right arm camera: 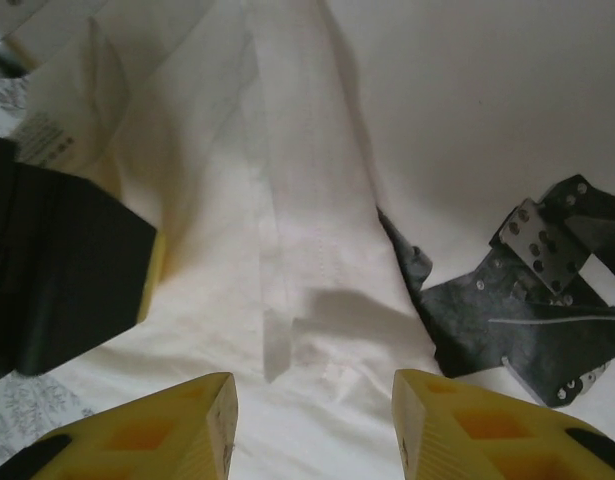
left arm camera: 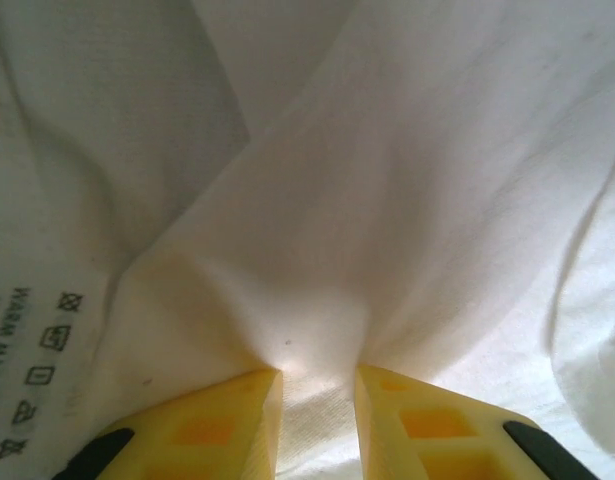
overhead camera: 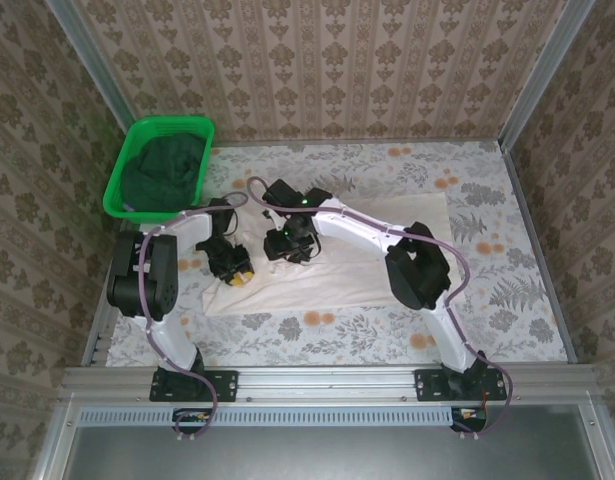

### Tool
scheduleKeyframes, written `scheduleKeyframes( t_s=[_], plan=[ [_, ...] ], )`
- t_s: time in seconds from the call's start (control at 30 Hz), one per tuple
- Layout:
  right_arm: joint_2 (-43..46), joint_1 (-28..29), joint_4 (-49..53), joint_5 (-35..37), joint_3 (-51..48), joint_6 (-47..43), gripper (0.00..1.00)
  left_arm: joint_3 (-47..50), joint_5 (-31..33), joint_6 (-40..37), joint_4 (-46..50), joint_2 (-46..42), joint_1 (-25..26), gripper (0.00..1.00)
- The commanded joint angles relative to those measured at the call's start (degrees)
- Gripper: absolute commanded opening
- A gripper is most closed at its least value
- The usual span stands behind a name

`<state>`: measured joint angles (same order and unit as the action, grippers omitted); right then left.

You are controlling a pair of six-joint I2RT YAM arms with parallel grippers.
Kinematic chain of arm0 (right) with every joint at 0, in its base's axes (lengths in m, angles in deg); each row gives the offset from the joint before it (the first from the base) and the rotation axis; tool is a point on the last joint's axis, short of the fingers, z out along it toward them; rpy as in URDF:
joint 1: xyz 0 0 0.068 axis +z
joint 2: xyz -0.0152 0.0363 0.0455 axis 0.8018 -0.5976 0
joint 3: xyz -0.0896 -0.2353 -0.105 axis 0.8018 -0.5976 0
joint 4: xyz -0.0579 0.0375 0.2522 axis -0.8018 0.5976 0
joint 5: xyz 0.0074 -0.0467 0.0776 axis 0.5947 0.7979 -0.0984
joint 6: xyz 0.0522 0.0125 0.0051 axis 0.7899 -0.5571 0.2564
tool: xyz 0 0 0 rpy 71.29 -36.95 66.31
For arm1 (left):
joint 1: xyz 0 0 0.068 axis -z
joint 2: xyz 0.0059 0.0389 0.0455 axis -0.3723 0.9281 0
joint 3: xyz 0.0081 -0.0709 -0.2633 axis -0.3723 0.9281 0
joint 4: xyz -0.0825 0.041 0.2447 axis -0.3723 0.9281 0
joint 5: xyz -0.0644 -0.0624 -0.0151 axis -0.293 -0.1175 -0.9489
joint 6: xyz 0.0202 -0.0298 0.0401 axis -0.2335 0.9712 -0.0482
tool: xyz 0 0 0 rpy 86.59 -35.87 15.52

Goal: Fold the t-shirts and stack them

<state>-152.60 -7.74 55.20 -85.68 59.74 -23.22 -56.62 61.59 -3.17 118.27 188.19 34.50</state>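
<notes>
Yellow plastic, the left fingers (left arm camera: 249, 415) stand almost together, with a ridge of the pale cream t-shirt (left arm camera: 387, 200) nipped in the narrow gap between them. Creases fan out from that pinch across the cloth. A white care label (left arm camera: 37, 340) printed with black washing symbols lies just to their left.

The right fingers (right arm camera: 192, 425) stand well apart with nothing held, over the same shirt. I cannot tell whether their tips touch it. A narrow folded strip of the cloth ends just ahead of the gap between them, and the shirt's black printed mark (right arm camera: 527, 300) lies crumpled off to their right.

From above, both sets of fingers are over the left part of the pale shirt, near each other, with the left fingers close to its near left edge. The shirt is spread flat on the floral worktop (overhead camera: 487, 200) and reaches away to the right. At the far left corner sits a bright green basket (overhead camera: 115, 200) with the dark green t-shirt (overhead camera: 167, 165) bundled inside it.
</notes>
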Motion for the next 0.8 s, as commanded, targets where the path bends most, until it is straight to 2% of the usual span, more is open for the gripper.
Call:
scheduleKeyframes(
  t_s=[0.0,0.37,0.5,0.77],
  plan=[
    [-3.53,0.17,6.21,1.53,4.67,-1.46,0.47,-0.31,0.01,-3.87,0.55,2.02,-0.43,0.27],
    [-10.95,0.58,10.22,1.57,13.88,-1.7,0.45,-3.5,1.86,-7.04,3.6,4.94,-0.78,0.27],
    [-13.35,0.79,13.09,0.56,17.54,-1.87,0.41,-3.54,2.58,-7.27,4.02,4.54,-1.09,0.27],
    [-12.27,2.17,13.23,0.34,15.8,-2.07,0.42,-2.63,2.5,-7.46,3.65,4.35,-1.88,0.27]
  ],
)
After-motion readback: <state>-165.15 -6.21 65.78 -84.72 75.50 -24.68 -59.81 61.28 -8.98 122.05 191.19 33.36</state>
